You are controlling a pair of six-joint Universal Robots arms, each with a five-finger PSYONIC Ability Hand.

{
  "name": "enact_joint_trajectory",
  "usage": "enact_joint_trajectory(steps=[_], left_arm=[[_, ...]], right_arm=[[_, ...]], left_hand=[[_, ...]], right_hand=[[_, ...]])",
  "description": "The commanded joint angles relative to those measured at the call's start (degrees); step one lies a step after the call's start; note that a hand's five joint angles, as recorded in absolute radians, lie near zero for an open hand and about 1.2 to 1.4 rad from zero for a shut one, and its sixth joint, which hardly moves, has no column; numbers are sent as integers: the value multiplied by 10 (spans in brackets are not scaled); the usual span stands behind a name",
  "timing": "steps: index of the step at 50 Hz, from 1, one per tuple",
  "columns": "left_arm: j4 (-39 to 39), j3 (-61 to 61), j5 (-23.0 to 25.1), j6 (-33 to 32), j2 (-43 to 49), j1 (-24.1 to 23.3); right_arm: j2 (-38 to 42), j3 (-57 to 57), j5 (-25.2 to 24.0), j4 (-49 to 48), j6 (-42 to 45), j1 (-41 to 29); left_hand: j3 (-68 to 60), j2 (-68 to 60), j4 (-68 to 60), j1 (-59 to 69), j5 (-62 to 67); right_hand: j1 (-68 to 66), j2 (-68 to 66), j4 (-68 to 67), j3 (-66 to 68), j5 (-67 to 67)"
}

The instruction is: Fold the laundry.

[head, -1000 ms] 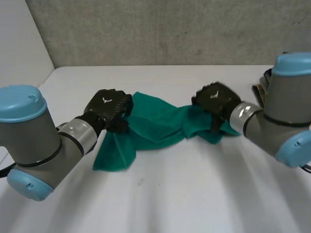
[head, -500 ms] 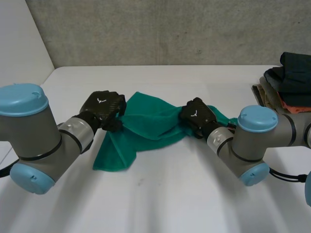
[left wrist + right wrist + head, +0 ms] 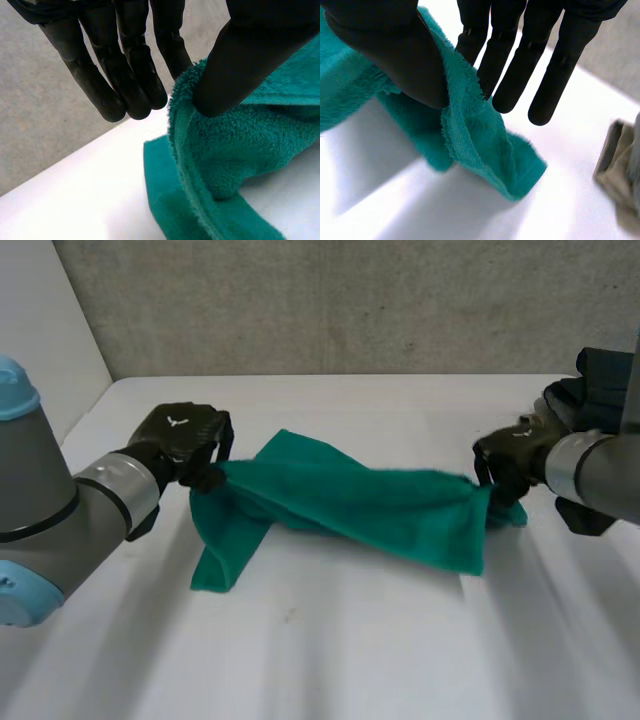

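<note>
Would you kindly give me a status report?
Left hand pinches towel at one end, right hand the other. Stretched between them over table. Clothes pile close beside right hand.

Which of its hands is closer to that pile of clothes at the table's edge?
The right hand, just beside the pile; the left hand is at the green towel's far end.

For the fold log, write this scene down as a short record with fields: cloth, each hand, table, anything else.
cloth: green towel, stretched between both hands, one part hanging down to the table near the left hand
left hand: pinches one end of the towel between thumb and fingers
right hand: pinches the opposite end the same way
table: white
other: stack of clothes beyond the right hand
</note>
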State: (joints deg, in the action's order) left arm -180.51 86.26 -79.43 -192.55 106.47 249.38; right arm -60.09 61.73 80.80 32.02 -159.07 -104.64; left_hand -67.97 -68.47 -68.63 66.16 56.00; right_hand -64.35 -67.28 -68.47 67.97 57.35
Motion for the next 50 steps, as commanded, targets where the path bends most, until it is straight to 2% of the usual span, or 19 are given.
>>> enact_joint_trajectory(steps=[1, 4, 8, 12, 15, 16, 19, 26, 32, 36, 42, 46, 47, 50], left_arm=[[-16, -85, -13, -61, 119, -3], [-29, -144, -20, -73, 143, -3], [-58, -239, -34, -64, 137, -7], [-156, -284, -52, -45, 85, -14], [-209, -283, -50, -40, 60, -21], [-239, -278, -42, -40, 48, -25], [-254, -258, -29, -41, 34, -28], [-241, -111, -15, -65, 20, -13], [-246, 43, -7, -77, 27, -21], [-256, 109, 6, -81, 55, -39], [-248, 133, 13, -81, 108, -64], [-231, 124, 12, -85, 125, -66], [-221, 117, 11, -85, 124, -65], [-195, 116, 5, -87, 113, -57]], right_arm=[[64, -78, 1, -33, 4, 0], [72, -112, 3, -98, -19, -11], [58, -166, 22, -235, -84, -16], [20, -194, 72, -389, -168, -12], [8, -195, 88, -433, -191, -10], [3, -200, 88, -434, -193, -8], [4, -209, 79, -415, -191, -6], [39, -225, 36, -258, -191, 26], [109, -198, -2, -134, -165, 52], [154, -174, -5, -97, -120, 58], [195, -150, 3, -100, -54, 74], [201, -131, 9, -106, -48, 76], [198, -119, 9, -108, -48, 76], [184, -89, 7, -116, -48, 75]], left_hand=[[-120, -115, -114, 138, 140], [-120, -115, -114, 138, 140], [-120, -115, -114, 138, 140], [-120, -115, -114, 138, 140], [-120, -115, -114, 138, 140], [-120, -115, -114, 138, 140], [-120, -115, -114, 138, 140], [-120, -115, -114, 138, 140], [-120, -115, -114, 138, 140], [-120, -115, -114, 138, 140], [-120, -115, -114, 138, 140], [188, 193, 195, -170, -168], [326, 331, 332, -307, -306], [478, 483, 484, -460, -458]], right_hand=[[-157, -127, -115, 120, 126], [-157, -127, -115, 120, 126], [-157, -127, -115, 120, 126], [-157, -127, -115, 120, 126], [-157, -127, -115, 120, 126], [-157, -127, -115, 120, 126], [-157, -127, -115, 120, 126], [-157, -127, -115, 120, 126], [-157, -127, -115, 120, 126], [-157, -127, -115, 120, 126], [-157, -127, -115, 120, 126], [-157, -127, -115, 120, 126], [-157, -127, -115, 120, 126], [-157, -127, -115, 120, 126]])
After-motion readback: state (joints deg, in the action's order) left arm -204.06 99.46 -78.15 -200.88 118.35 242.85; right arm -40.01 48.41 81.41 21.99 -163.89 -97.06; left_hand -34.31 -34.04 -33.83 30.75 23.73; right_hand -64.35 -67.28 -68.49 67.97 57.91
